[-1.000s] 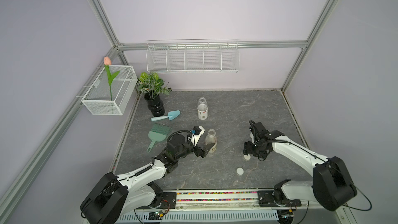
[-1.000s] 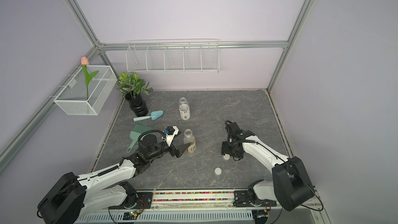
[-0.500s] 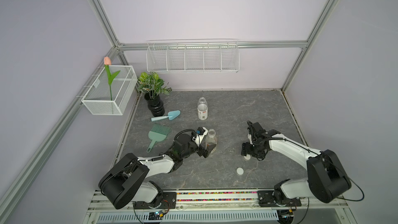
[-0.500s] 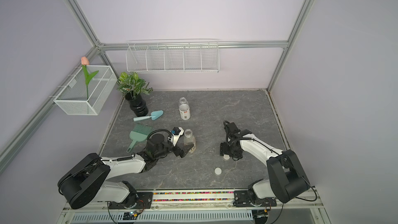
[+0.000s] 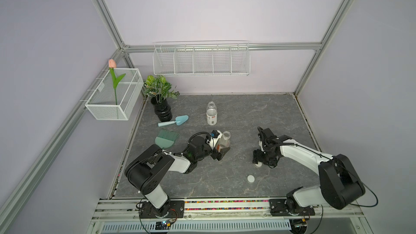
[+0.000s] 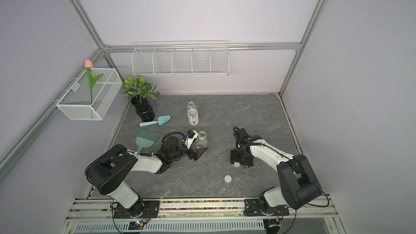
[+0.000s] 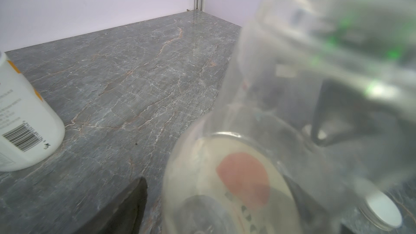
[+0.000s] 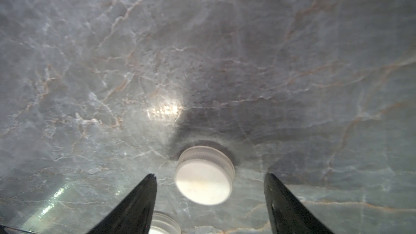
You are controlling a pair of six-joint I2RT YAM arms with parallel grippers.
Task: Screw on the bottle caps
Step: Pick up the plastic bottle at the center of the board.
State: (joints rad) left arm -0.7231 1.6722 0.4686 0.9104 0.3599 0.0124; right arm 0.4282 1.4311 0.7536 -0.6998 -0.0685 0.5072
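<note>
1. Nearest the bottom edge in both top views, one bottle cap (image 5: 250, 178) lies flat and alone on the grey surface (image 5: 202, 183).
2. Just above it and slightly right in the frame, my right fingers (image 8: 139, 203) point down at the surface. They are released and spread wide. The second bottle cap (image 8: 203, 176) lies flat between their tips with a gap on each side.
3. Left of centre, my left fingers (image 5: 221, 154) sit around the middle of the orange-marked bottle (image 5: 225, 140), spread rather than clenched. In the left wrist view a strip of surface shows between one finger and the bottle's wall. The bottle stands upright, its mouth uncapped.
4. Farther up and to the left lie a green brush (image 5: 167, 139) and, above it, a blue trowel (image 5: 174, 120).
5. Above centre, the white-labelled bottle (image 5: 211, 115) stands upright and uncapped, well apart from both arms.
6. Toward the back left corner stands a black vase (image 5: 161, 110) with a leafy plant.
</note>
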